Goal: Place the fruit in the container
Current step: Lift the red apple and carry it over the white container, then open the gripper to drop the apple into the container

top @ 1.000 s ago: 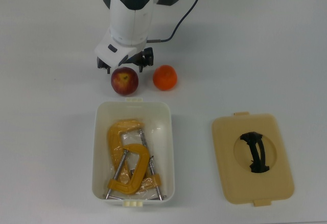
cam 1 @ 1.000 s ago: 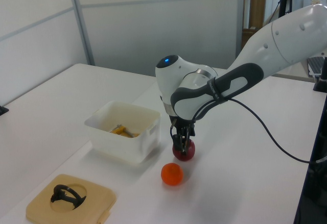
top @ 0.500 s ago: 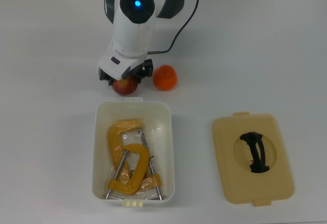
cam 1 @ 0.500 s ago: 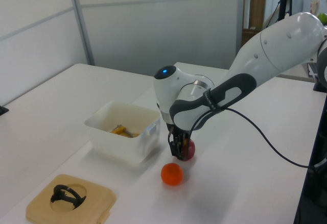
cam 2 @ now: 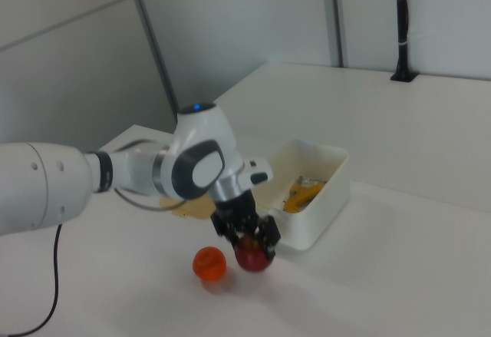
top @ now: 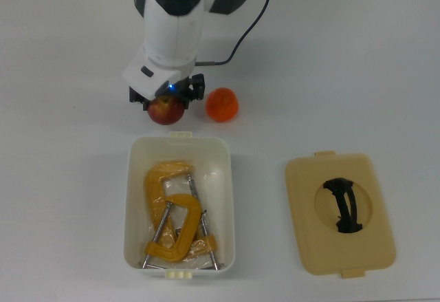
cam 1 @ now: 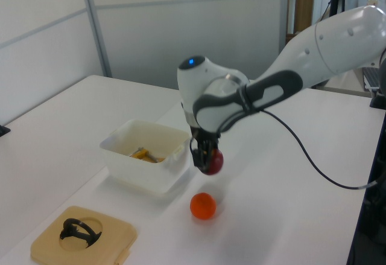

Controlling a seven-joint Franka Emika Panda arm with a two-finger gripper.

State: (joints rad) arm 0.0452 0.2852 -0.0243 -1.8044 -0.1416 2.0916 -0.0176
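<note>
Your gripper (cam 1: 208, 158) is closed on the apple (cam 1: 211, 162), holding it in the air just off the table (top: 385, 68), beside the tub's (top: 136, 199) short end nearest the arm. The orange (top: 222, 104) sits on the table close by, on the top view's right of the apple, well clear of the tub and untouched. The main risk, as I judge it, is the grip: the apple is round and smooth, and it hangs low between the fingers, so a quick swing toward the tub could roll it out and send it across the table. The second risk is the tub wall. In the left view the apple hangs at about rim height, so carrying it straight across would likely clip the rim or the latch tab (top: 180, 135) and shove the tub; lift first, then cross. Inside, two clamps (top: 172, 219) fill much of the tub, nearly end to end, leaving only a thin strip of bare floor near the arm's end; release low, or the apple may bounce off the metal. The lid (top: 339, 212) lies flat near the table's front edge on the top view's right, out of your path.
</note>
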